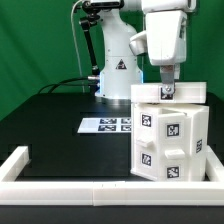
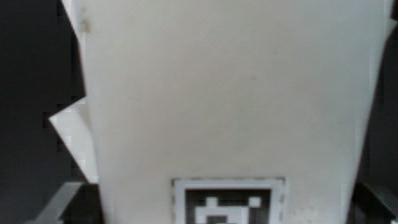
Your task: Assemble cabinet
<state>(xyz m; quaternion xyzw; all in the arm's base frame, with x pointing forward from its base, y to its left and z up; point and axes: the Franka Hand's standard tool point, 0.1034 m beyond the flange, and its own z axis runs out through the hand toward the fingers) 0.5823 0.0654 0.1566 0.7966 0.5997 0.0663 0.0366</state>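
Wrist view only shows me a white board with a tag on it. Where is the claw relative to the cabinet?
Observer: The claw is down at the top board, which lies flat across the cabinet, near that board's middle.
Operator: Where does the cabinet stand?
Observer: At the exterior view's right, close to the white rail that runs along the edge.
Operator: Anything else nearby?
Observer: The marker board lies flat, apart from the cabinet, toward the exterior view's left.
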